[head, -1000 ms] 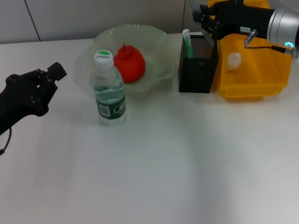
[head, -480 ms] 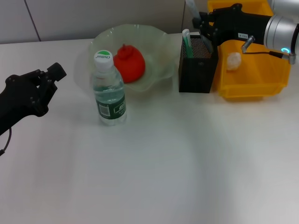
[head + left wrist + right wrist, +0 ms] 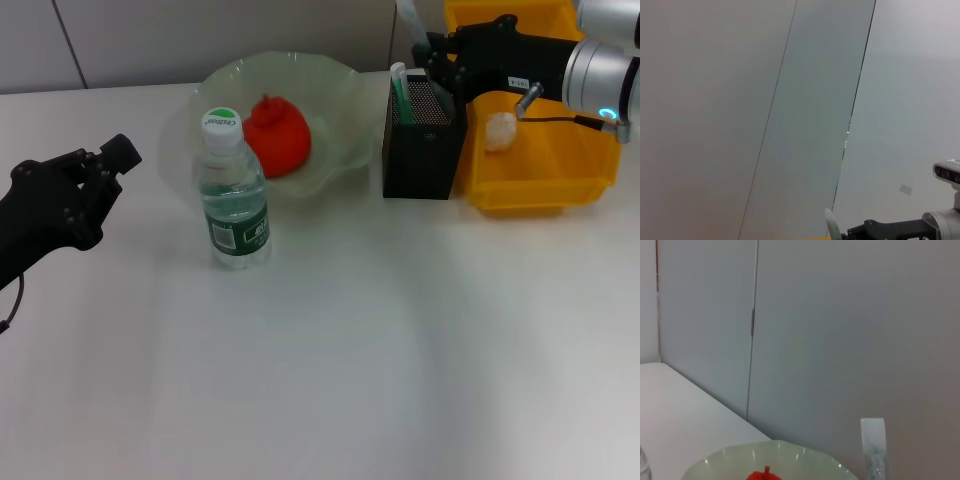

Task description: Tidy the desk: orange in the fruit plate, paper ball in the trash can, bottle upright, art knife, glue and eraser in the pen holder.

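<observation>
Right gripper (image 3: 432,62) poised just above the open top of the pen holder (image 3: 425,150), closed on the glue (image 3: 405,14), a pale stick rising out of the grip toward the wall. Jaws narrowed to the width of the stick.

Directly beneath this gripper: the black mesh pen holder, upright on the table (image 3: 350,350), with a green-and-white item (image 3: 400,85) leaning in the corner farthest from the arm.

Touching the pen holder on the arm's side, under the forearm: the yellow trash can (image 3: 540,165), with the paper ball (image 3: 499,130) inside, near the wall closest to the gripper.

On the far side of the pen holder from the arm, just beside it: the fruit plate (image 3: 330,75), pale green with a wavy rim, with the orange (image 3: 277,135) resting inside, knot upward.

Further from the right gripper, in front of the plate and overlapping its near rim in the head view: the bottle (image 3: 235,195), upright, cap on, dark green label facing forward.

Left gripper (image 3: 105,170) high at the table's left edge, well apart from everything, pointing toward the bottle, the nearest thing to it. Holding nothing visible; closed.

Eraser and art knife not made out in any view.
</observation>
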Motion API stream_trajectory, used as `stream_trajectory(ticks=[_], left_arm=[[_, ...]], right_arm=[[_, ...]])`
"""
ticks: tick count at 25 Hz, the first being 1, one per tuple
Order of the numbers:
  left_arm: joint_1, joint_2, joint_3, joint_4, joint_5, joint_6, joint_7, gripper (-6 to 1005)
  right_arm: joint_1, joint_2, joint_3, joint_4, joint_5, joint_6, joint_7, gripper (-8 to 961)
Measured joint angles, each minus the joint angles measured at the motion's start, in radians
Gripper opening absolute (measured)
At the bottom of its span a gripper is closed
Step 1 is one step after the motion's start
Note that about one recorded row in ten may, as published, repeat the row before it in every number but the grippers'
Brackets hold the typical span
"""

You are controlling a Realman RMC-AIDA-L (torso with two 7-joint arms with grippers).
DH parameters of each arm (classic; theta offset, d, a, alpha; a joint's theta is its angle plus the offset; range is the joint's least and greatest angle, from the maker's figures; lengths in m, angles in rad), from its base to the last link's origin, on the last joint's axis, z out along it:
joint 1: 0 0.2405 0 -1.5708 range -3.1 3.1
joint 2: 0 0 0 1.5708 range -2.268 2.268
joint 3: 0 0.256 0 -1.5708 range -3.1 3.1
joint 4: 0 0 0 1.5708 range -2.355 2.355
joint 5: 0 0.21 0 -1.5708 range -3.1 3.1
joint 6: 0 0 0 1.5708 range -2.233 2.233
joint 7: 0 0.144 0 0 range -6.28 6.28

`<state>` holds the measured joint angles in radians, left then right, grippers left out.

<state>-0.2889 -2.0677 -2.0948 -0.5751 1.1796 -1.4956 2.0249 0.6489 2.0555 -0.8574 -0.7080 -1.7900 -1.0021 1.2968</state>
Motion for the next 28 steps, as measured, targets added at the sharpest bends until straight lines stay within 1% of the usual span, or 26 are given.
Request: stream_trajectory(ticks=[8,12,15,16,18,21,28], left_arm=[[0.001,0.000,-0.001,0.000,0.000,0.000,0.000,0],[0.000,0.000,-0.001,0.000,0.000,0.000,0.000,0],[0.000,0.000,-0.001,0.000,0.000,-0.001,0.000,0],[0.000,0.000,-0.001,0.000,0.000,-0.001,0.000,0],[0.000,0.000,-0.001,0.000,0.000,-0.001,0.000,0],[0.002,0.000,-0.001,-0.001,0.000,-0.002,0.000,0],[0.006,0.000,-0.001,-0.002,0.000,-0.003,0.000,0]], right_arm=[[0.000,0.000,0.001,0.000,0.000,0.002,0.013,151],[0.002,-0.005,0.002,0.005,-0.001,0.002,0.034,152],[0.006,-0.013,0.002,0.020,-0.001,0.002,0.038,153],[0.010,-0.020,-0.002,0.028,-0.004,0.002,0.049,153],[0.012,-0.022,-0.004,0.032,-0.007,0.002,0.054,223],[0.022,-0.033,-0.007,0.050,-0.009,0.002,0.066,327],[0.017,-0.033,-0.007,0.035,-0.010,-0.003,0.079,365]])
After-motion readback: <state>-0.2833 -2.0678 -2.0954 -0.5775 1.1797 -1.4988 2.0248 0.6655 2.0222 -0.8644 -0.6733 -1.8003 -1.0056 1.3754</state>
